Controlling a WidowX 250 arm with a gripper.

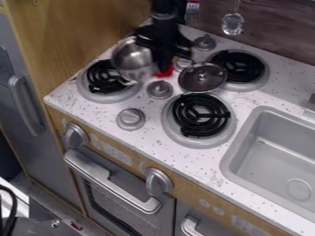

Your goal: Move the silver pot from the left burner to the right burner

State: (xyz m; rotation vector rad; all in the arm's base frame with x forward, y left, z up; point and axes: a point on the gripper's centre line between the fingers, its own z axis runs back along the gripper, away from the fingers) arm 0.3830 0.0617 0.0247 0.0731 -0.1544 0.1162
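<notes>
I'm holding the tilted silver pot (131,60) in my gripper, upper left of the frame. If I'm holding it loosely, it could slip; if I'm carrying it low, it could knock the lid (201,79) right of it.

A toy kitchen: stove burners (201,114), sink (275,156), oven handle (109,183).
</notes>
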